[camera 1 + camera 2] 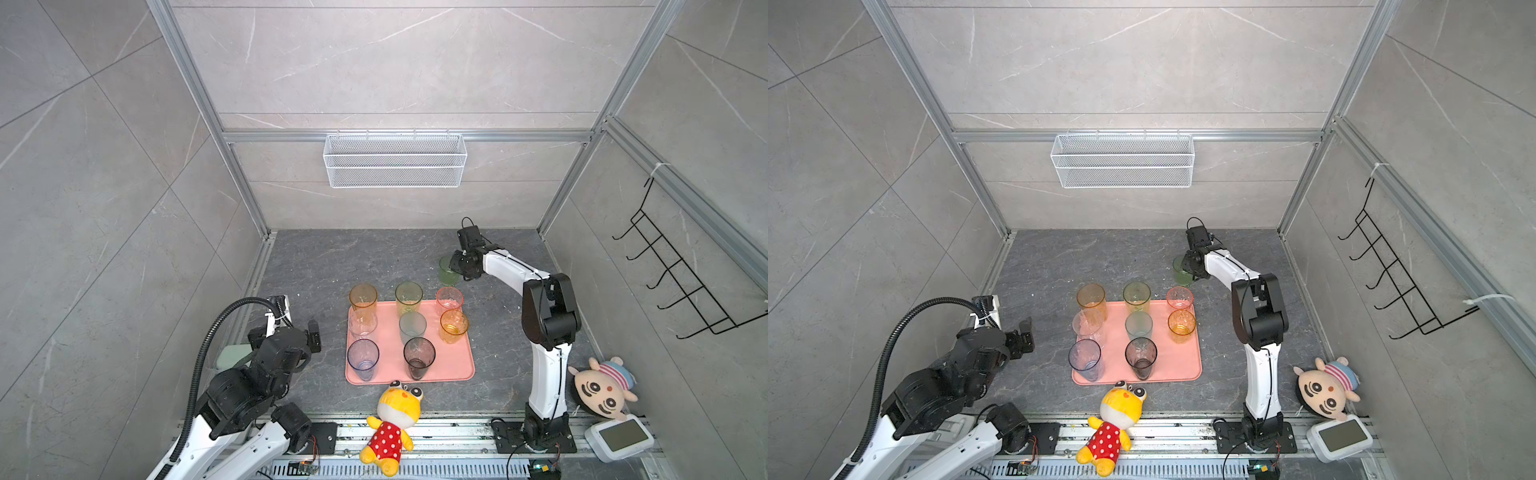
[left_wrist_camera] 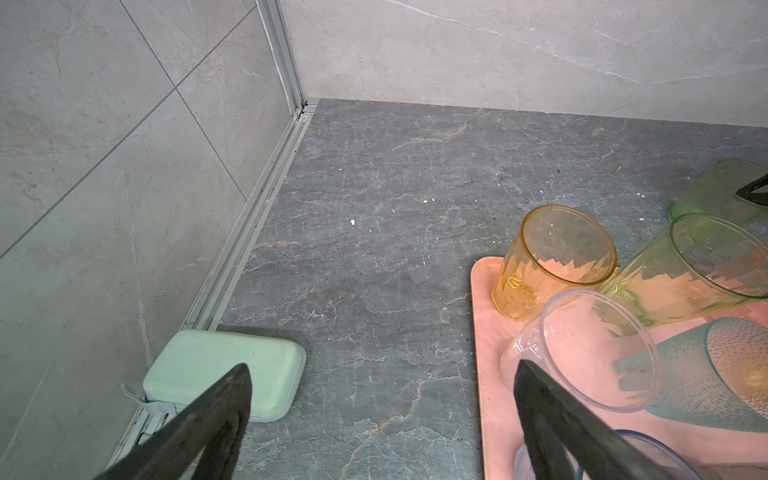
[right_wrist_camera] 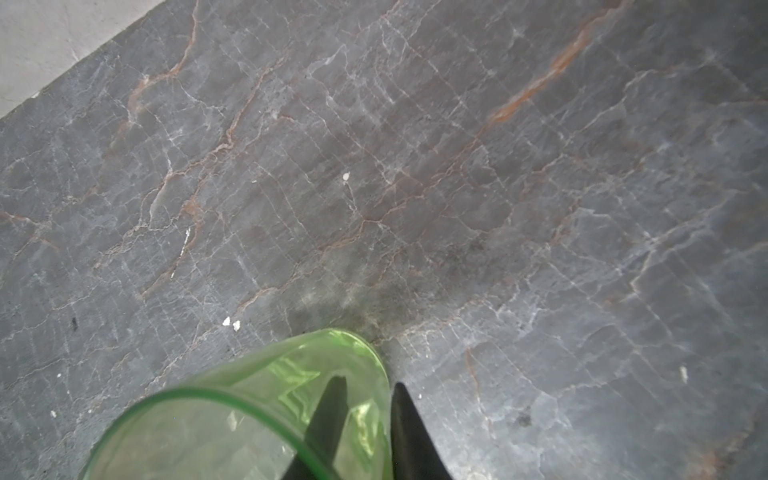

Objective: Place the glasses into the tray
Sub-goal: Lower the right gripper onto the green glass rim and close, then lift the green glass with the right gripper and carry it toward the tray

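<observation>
The salmon-pink tray (image 1: 457,365) (image 1: 1183,365) (image 2: 486,332) lies mid-floor with several glasses upright on it: amber (image 1: 363,297), yellow (image 1: 409,295), pink (image 1: 449,298), clear (image 1: 363,322), teal (image 1: 412,326), blue (image 1: 363,357) and smoky grey (image 1: 419,355) among them. A green glass (image 1: 446,268) (image 1: 1180,270) (image 3: 270,407) stands on the floor behind the tray's far right corner. My right gripper (image 1: 457,266) (image 3: 370,382) pinches its wall, one finger inside and one outside. Left of the tray, my left gripper (image 1: 313,334) (image 2: 382,365) is open and holds nothing.
A mint-green case (image 2: 224,370) lies by the left wall. A yellow plush toy (image 1: 395,419) sits just in front of the tray. A doll (image 1: 602,388) and a white device (image 1: 621,438) are at the front right. A wire basket (image 1: 395,160) hangs on the back wall.
</observation>
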